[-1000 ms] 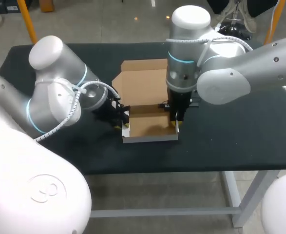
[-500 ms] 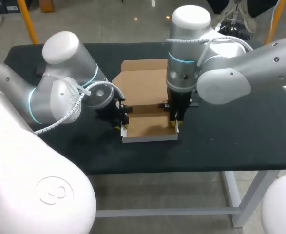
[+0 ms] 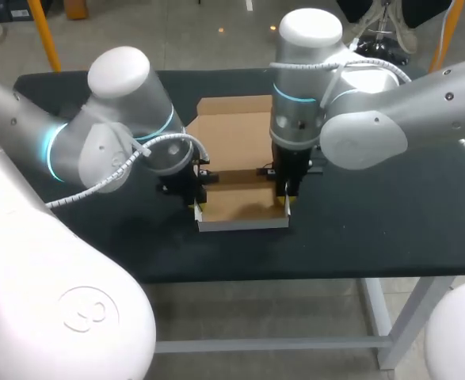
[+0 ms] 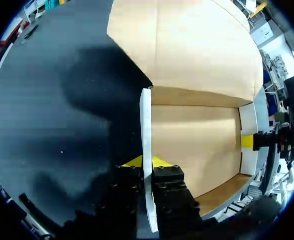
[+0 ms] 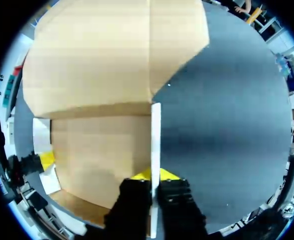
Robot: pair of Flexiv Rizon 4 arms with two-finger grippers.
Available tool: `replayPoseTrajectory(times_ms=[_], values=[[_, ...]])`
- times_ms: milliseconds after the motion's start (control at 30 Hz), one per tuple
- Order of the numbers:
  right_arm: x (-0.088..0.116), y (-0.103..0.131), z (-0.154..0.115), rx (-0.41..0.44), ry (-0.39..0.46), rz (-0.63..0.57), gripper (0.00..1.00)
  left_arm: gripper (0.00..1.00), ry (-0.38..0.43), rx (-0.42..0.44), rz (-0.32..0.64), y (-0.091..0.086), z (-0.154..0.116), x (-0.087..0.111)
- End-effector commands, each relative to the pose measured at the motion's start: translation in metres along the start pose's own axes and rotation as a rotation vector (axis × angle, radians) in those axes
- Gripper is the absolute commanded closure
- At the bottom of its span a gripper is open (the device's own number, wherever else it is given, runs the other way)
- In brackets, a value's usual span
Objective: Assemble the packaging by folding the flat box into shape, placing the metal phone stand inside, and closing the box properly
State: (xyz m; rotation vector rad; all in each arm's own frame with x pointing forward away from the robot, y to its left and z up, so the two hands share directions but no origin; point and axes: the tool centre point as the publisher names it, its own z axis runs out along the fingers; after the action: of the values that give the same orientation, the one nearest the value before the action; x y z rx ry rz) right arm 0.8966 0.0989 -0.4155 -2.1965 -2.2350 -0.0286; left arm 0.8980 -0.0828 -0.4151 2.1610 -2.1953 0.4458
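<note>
White and silver rounded arms (image 3: 390, 111), cyan joint rings (image 3: 295, 96), spiral-wrapped white cables (image 3: 120, 170), black left hand (image 4: 148, 162), right hand (image 5: 154, 175), yellow fingertips (image 4: 131, 162)

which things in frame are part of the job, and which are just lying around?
Job:
- cardboard box, lid open
- left gripper, shut on one side wall
- right gripper, shut on the opposite wall
- phone stand: not in view

Not the job's:
- black table

On table (image 3: 375, 222), middle: box (image 3: 240, 204), lid (image 3: 232, 131) flat toward far edge; left gripper (image 3: 196, 207) pinching its left wall, right gripper (image 3: 286, 203) pinching its right wall.
</note>
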Motion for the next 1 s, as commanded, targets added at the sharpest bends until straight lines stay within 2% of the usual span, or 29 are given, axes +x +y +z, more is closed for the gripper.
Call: replayPoseTrajectory(times_ms=[33, 233, 300, 400, 867, 933, 1000], values=[[0.002, 0.001, 0.0, 0.003, -0.003, 0.0, 1.0, 1.0, -0.429, 0.001, -0.001, -0.001, 0.007, 0.0], [0.002, 0.001, 0.0, 0.003, -0.003, 0.0, 1.0, 0.98, -0.432, -0.001, -0.004, -0.001, 0.006, -0.001], [0.002, 0.001, 0.0, 0.003, -0.003, 0.0, 1.0, 0.86, -0.431, -0.001, -0.006, -0.001, 0.005, -0.001], [0.002, 0.001, 0.0, 0.003, -0.003, 0.0, 1.0, 0.78, -0.415, 0.0, -0.012, -0.001, 0.002, -0.002], [0.002, 0.001, 0.0, 0.003, -0.003, 0.0, 1.0, 0.8, -0.325, -0.033, -0.028, -0.002, -0.01, -0.002], [0.002, 0.001, 0.0, 0.003, -0.003, 0.0, 1.0, 0.84, -0.325, -0.033, -0.029, -0.002, -0.01, -0.003], [0.002, 0.001, 0.0, 0.003, -0.003, 0.0, 1.0, 0.95, -0.334, -0.032, -0.03, -0.002, -0.007, -0.003]])
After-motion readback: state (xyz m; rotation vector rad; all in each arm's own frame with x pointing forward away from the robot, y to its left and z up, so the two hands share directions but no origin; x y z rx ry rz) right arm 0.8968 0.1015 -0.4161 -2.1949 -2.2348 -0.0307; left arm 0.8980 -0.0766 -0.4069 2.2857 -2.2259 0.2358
